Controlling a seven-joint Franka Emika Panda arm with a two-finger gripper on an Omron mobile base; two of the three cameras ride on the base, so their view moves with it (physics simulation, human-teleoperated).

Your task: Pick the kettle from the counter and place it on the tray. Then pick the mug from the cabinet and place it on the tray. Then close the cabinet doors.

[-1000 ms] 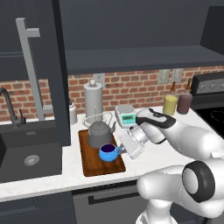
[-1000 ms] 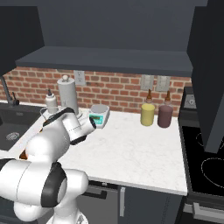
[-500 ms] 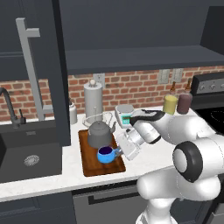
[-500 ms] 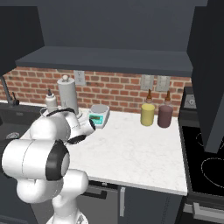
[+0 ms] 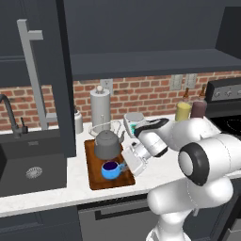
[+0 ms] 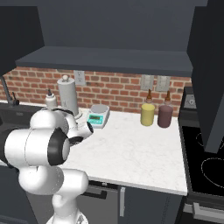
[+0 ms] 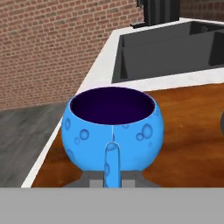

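Plainly the chief risk now lies in drawing the arm away from the mug, which is still being lowered, just above the near end of the tray, just in front of the kettle. The mug's loop handle points toward the claw, so a careless retreat could hook the handle and drag or tip the mug off the board and onto the tabletop. A sideways swing could also knock the kettle, whose thin wire handle arches close behind. A further hazard waits with the cabinet doors: the left door hangs open over the sink edge, and the right door stands open on the far right, so the arm must rise well clear of the tray before reaching for either bar handle.

From the hand view, the mug is held upright just over the brown wood, its handle facing the camera, with grey finger tips just showing beneath it at either side. The claw is closed on the handle and holds the mug.
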